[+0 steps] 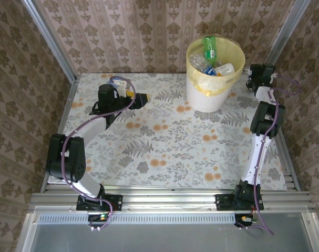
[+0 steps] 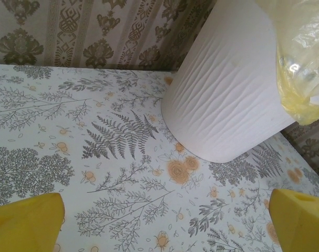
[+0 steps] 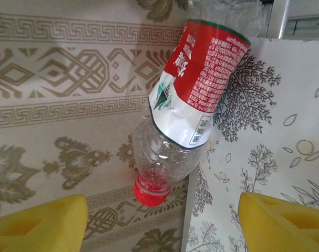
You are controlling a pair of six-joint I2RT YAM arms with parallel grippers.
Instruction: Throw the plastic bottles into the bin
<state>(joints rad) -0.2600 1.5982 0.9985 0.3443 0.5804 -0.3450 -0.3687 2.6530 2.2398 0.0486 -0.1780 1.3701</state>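
Note:
A clear plastic bottle [image 3: 201, 79] with a red and white label and a red cap [image 3: 150, 190] lies at the table's edge against the wallpapered wall. My right gripper [image 3: 162, 220] is open, its yellow fingers [image 3: 275, 220] standing wide on either side just short of the cap, touching nothing. The bin [image 1: 212, 89], a white bucket with a yellow liner [image 2: 301, 63], holds several bottles [image 1: 214, 65], and a green one [image 1: 209, 44] sticks up at the back. My left gripper [image 1: 143, 98] is open and empty, left of the bin [image 2: 227, 94].
The right arm [image 1: 264, 121] reaches along the table's right side into the back right corner, close to the metal frame post [image 1: 280, 31]. The floral tablecloth [image 1: 164, 142] is bare between the two arms except for the bin.

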